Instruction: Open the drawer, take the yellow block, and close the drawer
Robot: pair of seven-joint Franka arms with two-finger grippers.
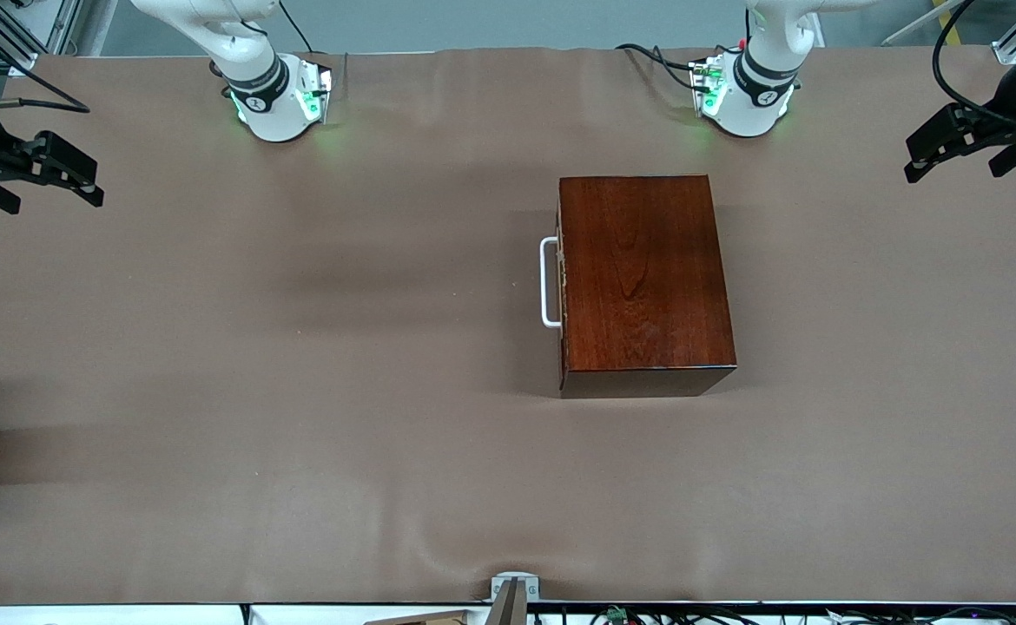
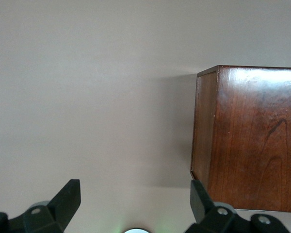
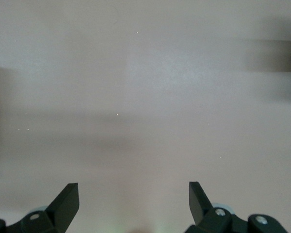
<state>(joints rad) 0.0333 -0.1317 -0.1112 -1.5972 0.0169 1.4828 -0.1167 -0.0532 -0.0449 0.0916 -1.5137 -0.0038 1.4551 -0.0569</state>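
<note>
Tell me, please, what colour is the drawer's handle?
White; the handle shows best in the front view.

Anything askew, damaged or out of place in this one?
Nothing stands out. The wooden box sits flat with its drawer shut, white handle intact. Left gripper and right gripper wait open at the table's ends.

The drawer (image 1: 562,282) sits shut in its glossy reddish-brown box, white bar handle (image 1: 549,282) facing the right arm's end.
</note>
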